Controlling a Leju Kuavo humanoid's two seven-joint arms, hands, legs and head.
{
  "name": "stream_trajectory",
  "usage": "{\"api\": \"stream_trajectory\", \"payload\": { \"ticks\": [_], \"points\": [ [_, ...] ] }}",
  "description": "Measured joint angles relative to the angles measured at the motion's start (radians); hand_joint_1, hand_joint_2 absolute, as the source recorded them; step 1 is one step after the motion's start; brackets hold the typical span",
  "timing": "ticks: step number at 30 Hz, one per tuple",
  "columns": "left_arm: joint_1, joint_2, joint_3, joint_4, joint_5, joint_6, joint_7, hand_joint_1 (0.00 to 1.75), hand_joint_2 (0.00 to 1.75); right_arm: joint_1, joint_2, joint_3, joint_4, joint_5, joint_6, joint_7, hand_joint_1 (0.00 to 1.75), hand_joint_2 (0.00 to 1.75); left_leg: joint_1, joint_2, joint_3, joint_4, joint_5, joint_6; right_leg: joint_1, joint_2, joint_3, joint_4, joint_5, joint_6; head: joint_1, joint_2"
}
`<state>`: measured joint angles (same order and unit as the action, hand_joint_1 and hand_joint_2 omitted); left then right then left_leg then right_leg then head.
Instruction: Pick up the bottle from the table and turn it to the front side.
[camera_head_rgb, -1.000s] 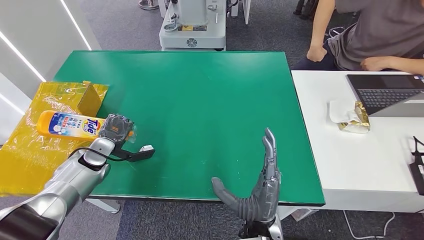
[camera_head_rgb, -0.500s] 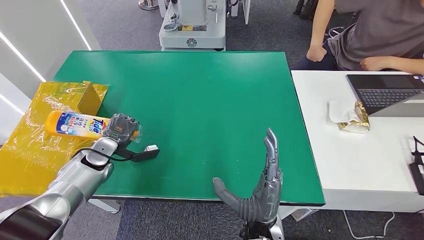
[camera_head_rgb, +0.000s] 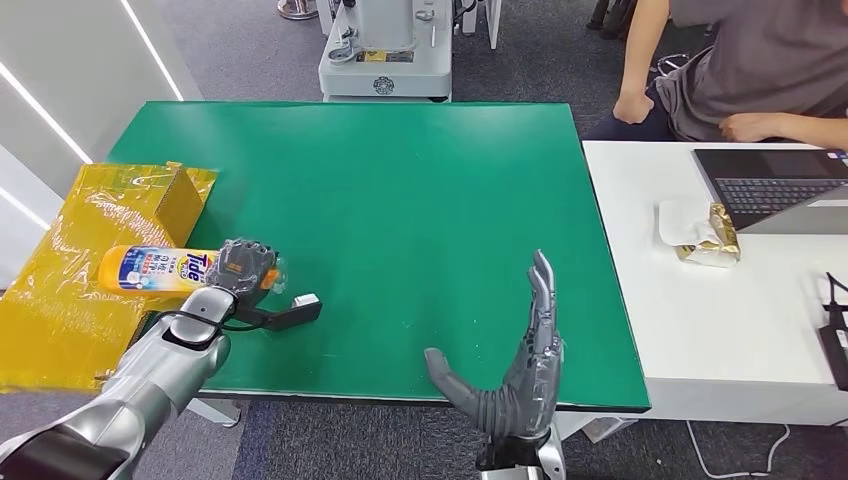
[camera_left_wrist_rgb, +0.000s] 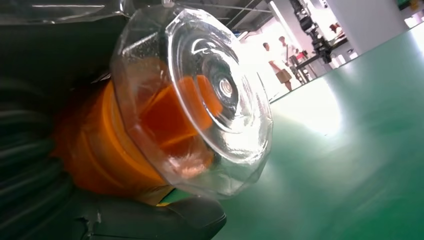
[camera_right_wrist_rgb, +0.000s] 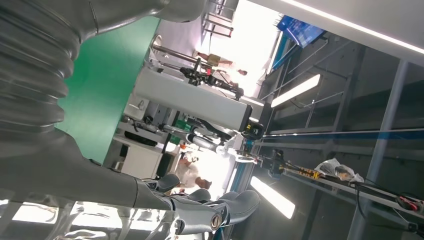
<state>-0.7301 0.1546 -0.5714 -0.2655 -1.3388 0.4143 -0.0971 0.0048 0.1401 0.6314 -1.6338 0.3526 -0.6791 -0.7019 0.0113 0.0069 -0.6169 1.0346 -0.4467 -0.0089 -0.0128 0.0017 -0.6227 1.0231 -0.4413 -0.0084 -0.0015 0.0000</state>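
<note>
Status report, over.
Left hand grips orange Tide bottle near clear cap. Right hand open, idle. Green table ahead unobstructed.

Head view high, looking down; wrist views close — perhaps sideways.

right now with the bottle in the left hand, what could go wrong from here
1. The left hand holds the bottle only at its cap end, with the long body sticking out sideways; it may slip or twist while being turned.
2. The bottle hangs over the crinkled yellow sheet on the green table; if dropped, it could land on the sheet.
3. The right hand stays open near the table's front edge, too far away to steady it.
</note>
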Motion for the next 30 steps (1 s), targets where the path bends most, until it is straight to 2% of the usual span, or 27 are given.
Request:
{"api": "stream_trajectory", "payload": {
  "ticks": [19,23,30],
  "points": [
    [0.034,0.001,0.022,0.0,-0.008,-0.007,-0.006,1.72,1.75,-0.01,0.003,0.004,0.009,-0.004,0.004,0.0,0.0,1.75,0.0,0.0,0.0,0.0,0.0,0.0,0.0,0.0,0.0,0.0,0.0,0.0,0.0,0.0],
    [0.043,0.0,0.024,0.0,-0.015,-0.004,-0.005,0.04,1.75,-0.013,0.003,0.006,0.012,-0.002,0.008,0.0,0.0,1.75,0.0,0.0,0.0,0.0,0.0,0.0,0.0,0.0,0.0,0.0,0.0,0.0,0.0,0.0],
    [0.046,-0.005,0.03,0.0,-0.05,0.024,0.026,0.0,1.75,-0.015,0.003,0.008,0.018,0.0,0.018,0.0,0.0,1.75,0.0,0.0,0.0,0.0,0.0,0.0,0.0,0.0,0.0,0.0,0.0,0.0,0.0,0.0]
  ]
}}
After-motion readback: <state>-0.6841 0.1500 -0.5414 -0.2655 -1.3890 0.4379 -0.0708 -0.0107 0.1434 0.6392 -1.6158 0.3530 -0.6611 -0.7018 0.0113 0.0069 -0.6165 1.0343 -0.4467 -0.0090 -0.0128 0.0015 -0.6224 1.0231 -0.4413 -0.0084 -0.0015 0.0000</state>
